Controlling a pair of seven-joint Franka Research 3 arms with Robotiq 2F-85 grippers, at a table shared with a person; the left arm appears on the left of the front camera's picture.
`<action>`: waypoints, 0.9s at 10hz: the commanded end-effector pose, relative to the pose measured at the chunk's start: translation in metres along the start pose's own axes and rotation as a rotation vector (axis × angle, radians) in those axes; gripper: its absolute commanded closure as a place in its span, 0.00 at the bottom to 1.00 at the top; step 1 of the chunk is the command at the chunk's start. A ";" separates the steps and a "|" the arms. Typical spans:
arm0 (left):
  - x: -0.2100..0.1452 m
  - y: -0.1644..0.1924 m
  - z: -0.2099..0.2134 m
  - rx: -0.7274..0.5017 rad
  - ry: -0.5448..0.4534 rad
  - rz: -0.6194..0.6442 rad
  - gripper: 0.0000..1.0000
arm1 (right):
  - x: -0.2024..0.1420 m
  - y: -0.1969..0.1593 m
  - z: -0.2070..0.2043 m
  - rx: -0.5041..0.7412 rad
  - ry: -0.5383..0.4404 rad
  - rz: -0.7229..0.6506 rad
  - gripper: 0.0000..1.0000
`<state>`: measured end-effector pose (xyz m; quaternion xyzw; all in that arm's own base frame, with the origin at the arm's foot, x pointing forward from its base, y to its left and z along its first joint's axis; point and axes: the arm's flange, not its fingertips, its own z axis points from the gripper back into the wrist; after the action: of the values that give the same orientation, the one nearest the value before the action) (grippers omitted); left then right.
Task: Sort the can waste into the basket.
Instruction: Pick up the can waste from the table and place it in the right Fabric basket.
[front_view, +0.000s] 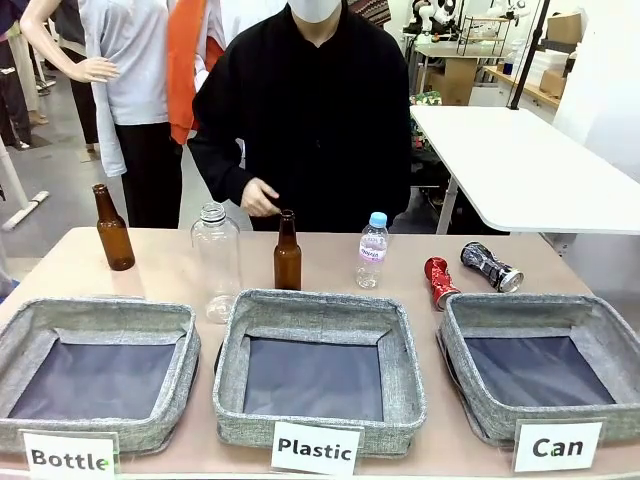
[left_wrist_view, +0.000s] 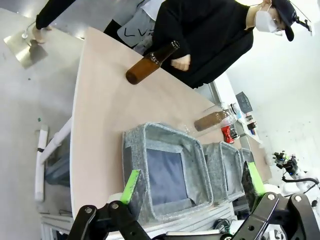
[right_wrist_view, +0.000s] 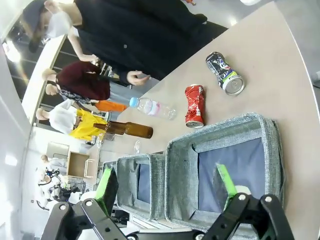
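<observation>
Both beyond basket (right_wrist_view: 215, 134), well ahead of right hand (right_wrist_view: 165, 180): red can (right_wrist_view: 194, 106), grey can (right_wrist_view: 225, 74).

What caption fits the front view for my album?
Red can and dark can lie beyond the Can basket; a person stands opposite.

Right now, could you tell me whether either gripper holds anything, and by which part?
Nothing is held: the left gripper and right gripper are open and empty; the red can and grey can lie on the table.
</observation>
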<state>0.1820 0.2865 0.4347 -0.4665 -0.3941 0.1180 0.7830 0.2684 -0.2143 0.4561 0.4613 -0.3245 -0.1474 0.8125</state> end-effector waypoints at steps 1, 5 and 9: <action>0.001 -0.003 -0.001 -0.007 -0.004 -0.020 0.00 | 0.000 0.000 -0.001 0.000 0.000 -0.001 0.00; 0.001 -0.003 -0.001 -0.007 -0.004 -0.020 0.00 | 0.017 0.121 -0.106 -0.426 0.132 0.341 0.00; 0.001 -0.003 -0.001 -0.007 -0.004 -0.020 0.00 | -0.014 0.184 -0.267 -0.828 0.313 0.677 0.00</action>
<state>0.1835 0.2844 0.4354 -0.4668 -0.3928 0.1178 0.7836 0.4082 0.0719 0.5132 0.0396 -0.2716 0.0754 0.9586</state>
